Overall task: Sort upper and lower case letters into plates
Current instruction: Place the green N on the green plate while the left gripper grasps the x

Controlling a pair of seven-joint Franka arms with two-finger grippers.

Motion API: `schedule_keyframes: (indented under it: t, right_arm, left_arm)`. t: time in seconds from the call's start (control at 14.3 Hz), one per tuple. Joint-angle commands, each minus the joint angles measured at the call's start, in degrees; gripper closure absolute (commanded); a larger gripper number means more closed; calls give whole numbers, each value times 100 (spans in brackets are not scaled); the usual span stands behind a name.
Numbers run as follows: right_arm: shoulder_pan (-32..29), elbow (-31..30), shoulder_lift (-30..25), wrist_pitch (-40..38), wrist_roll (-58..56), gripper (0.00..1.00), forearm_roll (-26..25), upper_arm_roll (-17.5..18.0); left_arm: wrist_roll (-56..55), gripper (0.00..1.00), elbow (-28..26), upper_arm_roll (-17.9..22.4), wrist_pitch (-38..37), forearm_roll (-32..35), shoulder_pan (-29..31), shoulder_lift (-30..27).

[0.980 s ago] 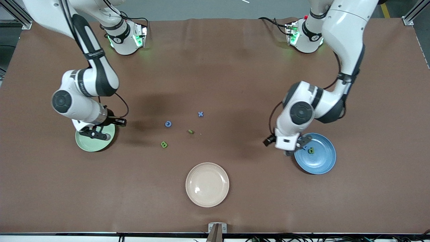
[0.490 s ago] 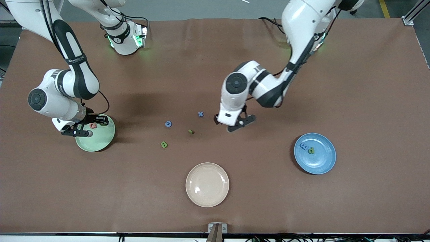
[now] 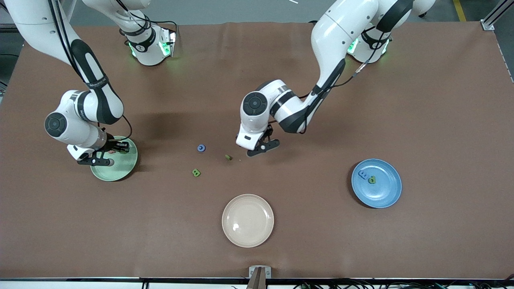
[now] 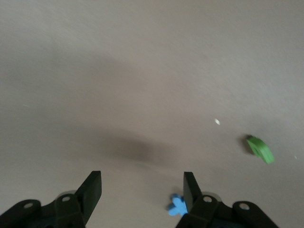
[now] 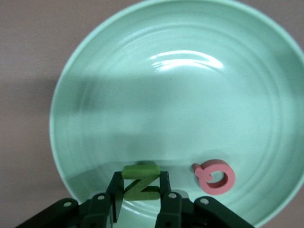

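Observation:
My right gripper (image 3: 101, 157) is over the pale mint green plate (image 3: 120, 168) and is shut on a green letter Z (image 5: 141, 173), held low above the plate's rim (image 5: 180, 104). A pink letter (image 5: 216, 176) lies in that plate beside it. My left gripper (image 3: 260, 147) is open over the table's middle. In the left wrist view a blue x (image 4: 176, 206) lies on the table below its fingers (image 4: 191, 186); the arm hides the x in the front view. A blue c (image 3: 201, 148), a small green letter (image 3: 228, 157) and a green B (image 3: 196, 172) lie loose. The blue plate (image 3: 385, 192) holds a blue letter (image 3: 364, 174) and a green letter (image 3: 372, 180).
A cream plate (image 3: 247, 220) stands nearer to the front camera than the loose letters. The small green letter also shows in the left wrist view (image 4: 260, 149), a short way off the open fingers.
My left arm swung from the blue plate to the table's middle and now covers the blue x. My right gripper shifted a little over the mint green plate.

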Motion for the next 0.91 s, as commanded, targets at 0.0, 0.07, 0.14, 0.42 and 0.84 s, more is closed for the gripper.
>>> schedule_keyframes:
  t: [0.0,0.07,0.14,0.42,0.84]
  right_arm:
    - [-110,-33,-43,33,-63,77,-70,90]
    - [-110,-33,-26,42,-54,74,-70,82]
    - [-110,-33,-17,51,-54,72,-70,90]
    - [-102,-6,-60,-54,8,0,-70,90]
    - [600,1160,-360,-2021,1795,0,-70,126]
  left_arm:
    - [-3,26,421,405,-77,46,-584,285]
    - [-3,26,421,468,-77,46,-691,312]
    - [5,27,413,477,-77,46,-735,321]
    - [58,30,509,477,2,46,-841,417]
    - [190,38,527,477,257,46,-859,523]
